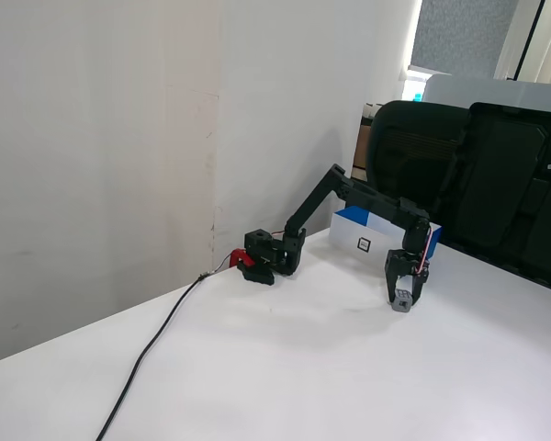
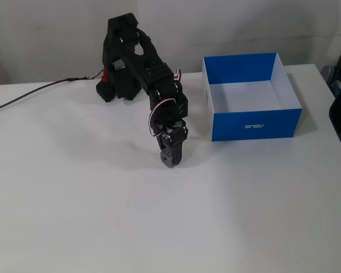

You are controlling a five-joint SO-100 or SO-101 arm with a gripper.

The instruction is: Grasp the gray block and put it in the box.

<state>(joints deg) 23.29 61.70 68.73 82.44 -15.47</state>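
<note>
The gray block (image 2: 170, 162) (image 1: 401, 300) rests on the white table, left of the box's front corner in a fixed view. My gripper (image 2: 170, 157) (image 1: 403, 293) points straight down over it, fingers pressed against its sides, shut on it. Only the block's lower part shows between the fingers. The box (image 2: 256, 123) is blue outside and white inside, and stands open to the right of the gripper. In a fixed view the box (image 1: 353, 235) shows a white side with a small black square, behind the arm.
The arm's base (image 2: 118, 85) stands at the back of the table beside a red part (image 1: 238, 259). A black cable (image 2: 28, 97) (image 1: 154, 345) runs from the base across the table. A black office chair (image 1: 421, 156) stands behind the box.
</note>
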